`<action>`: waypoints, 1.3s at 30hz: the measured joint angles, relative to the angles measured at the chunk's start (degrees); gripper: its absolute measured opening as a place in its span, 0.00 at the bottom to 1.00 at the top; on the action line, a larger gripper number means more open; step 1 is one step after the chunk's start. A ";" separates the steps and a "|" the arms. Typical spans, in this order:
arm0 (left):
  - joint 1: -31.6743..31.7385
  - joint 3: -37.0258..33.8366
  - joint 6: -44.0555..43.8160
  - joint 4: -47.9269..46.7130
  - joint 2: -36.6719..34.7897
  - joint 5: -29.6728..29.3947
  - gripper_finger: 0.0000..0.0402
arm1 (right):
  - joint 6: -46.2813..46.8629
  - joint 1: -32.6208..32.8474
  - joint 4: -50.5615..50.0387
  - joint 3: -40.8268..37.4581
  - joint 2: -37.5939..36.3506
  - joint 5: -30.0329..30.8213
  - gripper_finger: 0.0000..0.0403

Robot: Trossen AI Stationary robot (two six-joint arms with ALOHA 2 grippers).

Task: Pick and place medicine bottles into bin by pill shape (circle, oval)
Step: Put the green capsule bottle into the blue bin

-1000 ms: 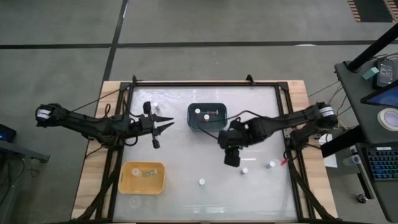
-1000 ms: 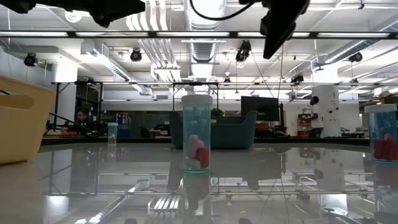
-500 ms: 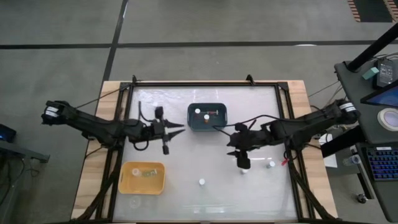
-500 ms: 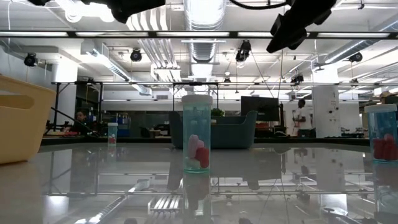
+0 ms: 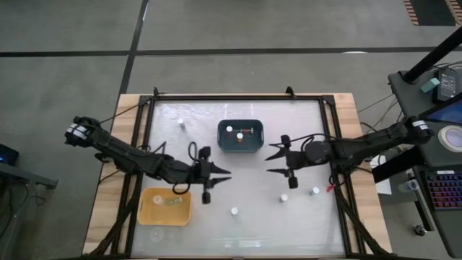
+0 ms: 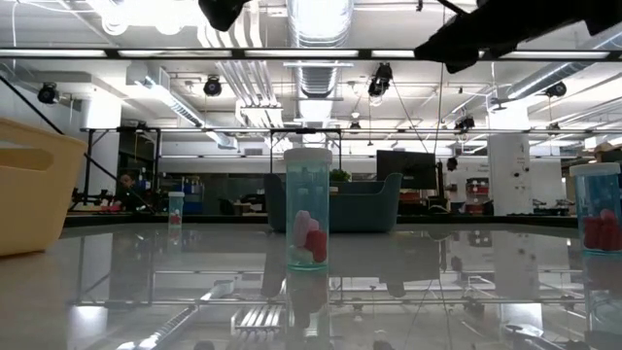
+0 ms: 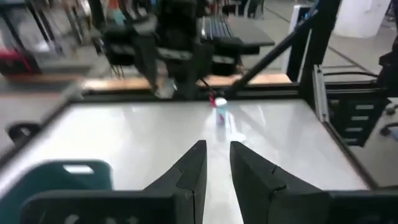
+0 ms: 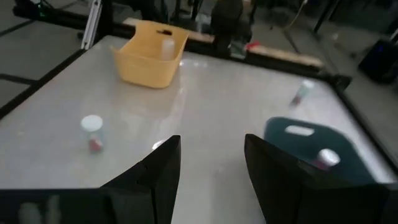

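Left fingers nearly closed, right fingers part open: left gripper (image 5: pixel 225 175) centre-left, right gripper (image 5: pixel 271 162) centre-right. I'd drop the left squarely over the lower-centre bottle (image 5: pixel 234 211), closing only once astride.

Keyboard (image 5: pixel 442 189) and tape roll (image 5: pixel 452 136) on side desk (image 5: pixel 404 87)

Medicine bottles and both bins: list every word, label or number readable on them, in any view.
None can be read.
Medicine bottle nearest the low camera: clear wall, pink pills, no lettering shows.
Other bottles: too small or blurred to tell.
Yellow bin: no text shows.
Teal bin: no text shows.
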 joint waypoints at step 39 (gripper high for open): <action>-6.15 50.02 -30.31 -65.69 36.63 10.75 0.13 | -7.64 -0.62 2.17 -9.30 -20.63 0.01 0.42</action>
